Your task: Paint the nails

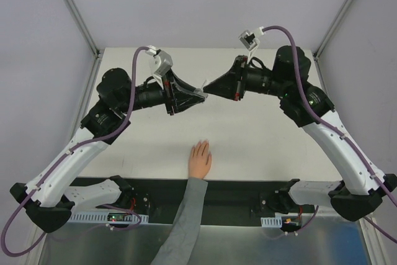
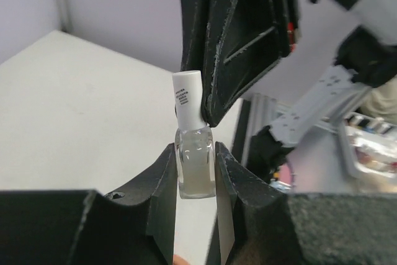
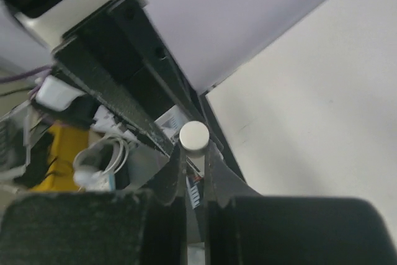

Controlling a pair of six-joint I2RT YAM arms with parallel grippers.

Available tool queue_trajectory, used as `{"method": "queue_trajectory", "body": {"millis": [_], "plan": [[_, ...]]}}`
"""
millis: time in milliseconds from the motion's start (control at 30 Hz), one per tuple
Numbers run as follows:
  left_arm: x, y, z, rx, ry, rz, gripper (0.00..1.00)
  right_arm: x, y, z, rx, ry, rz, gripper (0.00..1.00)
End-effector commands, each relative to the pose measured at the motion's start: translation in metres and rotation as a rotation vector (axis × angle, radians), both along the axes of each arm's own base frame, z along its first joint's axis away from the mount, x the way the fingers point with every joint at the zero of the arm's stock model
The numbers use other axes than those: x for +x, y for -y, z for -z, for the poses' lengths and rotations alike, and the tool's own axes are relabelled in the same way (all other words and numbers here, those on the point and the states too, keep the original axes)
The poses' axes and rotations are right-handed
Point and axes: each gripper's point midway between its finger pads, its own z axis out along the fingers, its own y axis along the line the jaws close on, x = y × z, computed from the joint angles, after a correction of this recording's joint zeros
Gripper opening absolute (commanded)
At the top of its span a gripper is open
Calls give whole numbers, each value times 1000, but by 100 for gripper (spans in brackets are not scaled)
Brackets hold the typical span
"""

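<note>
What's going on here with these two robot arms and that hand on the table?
The left pincer holds a small clear bottle in the air above the table, and the right pincer is shut on its white cap, probably to unscrew it. A person's hand in a grey sleeve lies flat on the table near the arms' bases.

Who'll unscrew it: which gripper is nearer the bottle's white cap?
Right: the right gripper pinches the white cap; the left gripper clamps the glass body below it.

The white table (image 1: 260,128) bears 1 human hand (image 1: 200,159), flat, near its front edge.
</note>
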Motion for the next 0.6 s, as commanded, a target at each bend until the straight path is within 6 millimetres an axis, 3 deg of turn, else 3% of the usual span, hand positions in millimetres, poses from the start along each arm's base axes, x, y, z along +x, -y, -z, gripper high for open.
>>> {"method": "queue_trajectory", "body": {"millis": [0,233,267,300,400,467,533,567], "plan": [[-95,0,-41,-111,29,525,0,-50,-19,-47,199,165,-445,0],[-64,-2,-36,-106,93,321,0,-49,-14,-52,197,159,-390,2],[-60,-4,-34,-98,114,284,0,-40,-14,-53,197,156,-329,9],[-49,-5,-34,-100,119,218,0,-37,-13,-49,179,128,-295,26],[-28,-11,-32,-88,146,77,0,-21,-8,-47,141,83,-151,49],[-19,-15,-32,-78,172,13,0,-7,-2,-53,119,87,-30,56],[-3,-22,-29,-63,165,-92,0,7,3,-44,63,47,87,61],[1,-25,-31,-66,176,-127,0,7,3,-54,60,54,129,63]]}}
